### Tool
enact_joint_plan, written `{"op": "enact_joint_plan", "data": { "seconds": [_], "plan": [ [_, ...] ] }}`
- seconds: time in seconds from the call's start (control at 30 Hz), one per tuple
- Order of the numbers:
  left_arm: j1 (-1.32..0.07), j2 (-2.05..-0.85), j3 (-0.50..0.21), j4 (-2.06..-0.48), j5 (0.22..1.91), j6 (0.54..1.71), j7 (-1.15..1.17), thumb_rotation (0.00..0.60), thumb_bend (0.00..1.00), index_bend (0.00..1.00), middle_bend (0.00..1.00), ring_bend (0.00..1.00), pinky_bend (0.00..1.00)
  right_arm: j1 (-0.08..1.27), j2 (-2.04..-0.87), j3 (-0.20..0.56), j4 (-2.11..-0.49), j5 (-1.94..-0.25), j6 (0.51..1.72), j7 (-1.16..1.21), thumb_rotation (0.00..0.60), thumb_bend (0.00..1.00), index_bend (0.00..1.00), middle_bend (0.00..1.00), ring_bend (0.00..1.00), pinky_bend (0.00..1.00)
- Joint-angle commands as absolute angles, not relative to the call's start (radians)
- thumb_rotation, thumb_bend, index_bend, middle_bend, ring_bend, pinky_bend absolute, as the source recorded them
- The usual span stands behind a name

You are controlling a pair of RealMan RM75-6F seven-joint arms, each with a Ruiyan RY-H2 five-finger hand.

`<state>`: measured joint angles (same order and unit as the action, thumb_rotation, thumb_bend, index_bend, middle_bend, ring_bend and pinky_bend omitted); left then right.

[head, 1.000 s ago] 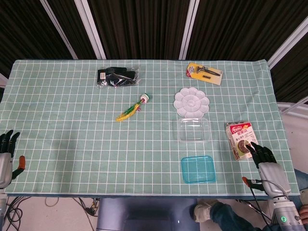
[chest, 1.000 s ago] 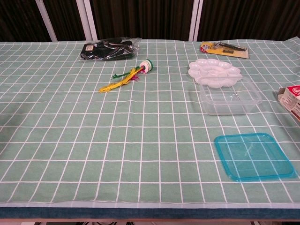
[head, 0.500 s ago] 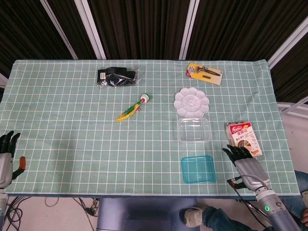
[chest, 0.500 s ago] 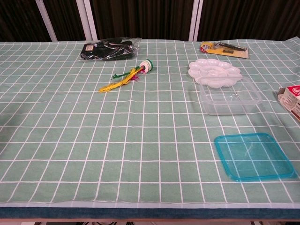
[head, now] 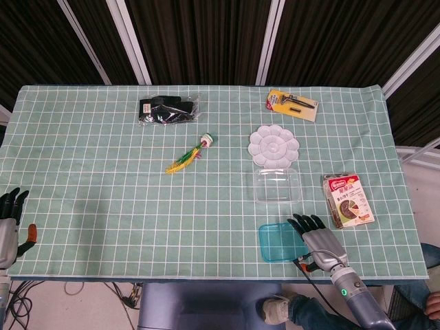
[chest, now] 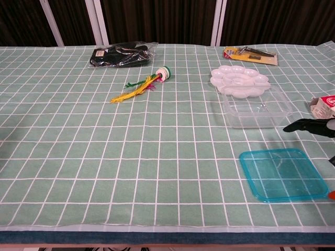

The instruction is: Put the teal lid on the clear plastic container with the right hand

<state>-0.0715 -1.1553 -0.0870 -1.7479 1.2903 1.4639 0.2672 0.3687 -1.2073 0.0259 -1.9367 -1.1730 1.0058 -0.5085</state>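
The teal lid lies flat near the table's front edge, right of centre. Just behind it stands the clear plastic container, uncovered. My right hand hovers at the lid's right edge with its fingers spread and nothing in them; in the chest view only its dark fingertips show at the right border. My left hand rests at the table's front left corner, fingers apart and holding nothing.
A white flower-shaped palette touches the container's far side. A snack box lies right of the container. Further back are a yellow carded tool, a black bagged item and a feathered shuttlecock toy.
My right hand has moved left from beside the snack box to the lid's right edge. The lid, container and left hand have stayed where they were.
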Motion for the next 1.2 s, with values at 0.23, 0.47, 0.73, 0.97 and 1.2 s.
{"op": "enact_joint_plan", "data": {
  "seconds": [0.23, 0.47, 0.73, 0.97, 1.2],
  "plan": [
    [-0.072, -1.154, -0.087, -1.751, 1.287, 1.464, 0.268, 0.600, 0.53, 0.07, 0.00, 0.00, 0.00, 0.402, -1.265, 0.016, -1.918, -1.108, 1.006, -0.568, 0.600, 0.20, 0.00, 0.00, 0.00, 0.00],
    [-0.073, -1.154, -0.087, -1.751, 1.286, 1.464, 0.268, 0.600, 0.53, 0.07, 0.00, 0.00, 0.00, 0.412, -1.299, 0.008, -1.919, -1.098, 1.030, -0.598, 0.600, 0.20, 0.00, 0.04, 0.00, 0.00],
    [-0.074, -1.153, -0.087, -1.752, 1.285, 1.465, 0.268, 0.600, 0.52, 0.07, 0.00, 0.00, 0.00, 0.424, -1.336, 0.004, -1.899, -1.084, 1.053, -0.614, 0.600, 0.20, 0.00, 0.09, 0.00, 0.00],
    [-0.074, -1.153, -0.087, -1.752, 1.284, 1.465, 0.269, 0.600, 0.53, 0.07, 0.00, 0.00, 0.00, 0.442, -1.354, 0.007, -1.892, -1.067, 1.057, -0.629, 0.600, 0.20, 0.00, 0.12, 0.00, 0.00],
    [-0.075, -1.153, -0.086, -1.752, 1.283, 1.465, 0.269, 0.600, 0.53, 0.07, 0.00, 0.00, 0.00, 0.464, -1.370, 0.007, -1.894, -1.036, 1.055, -0.656, 0.600, 0.20, 0.00, 0.13, 0.00, 0.00]
  ]
}}
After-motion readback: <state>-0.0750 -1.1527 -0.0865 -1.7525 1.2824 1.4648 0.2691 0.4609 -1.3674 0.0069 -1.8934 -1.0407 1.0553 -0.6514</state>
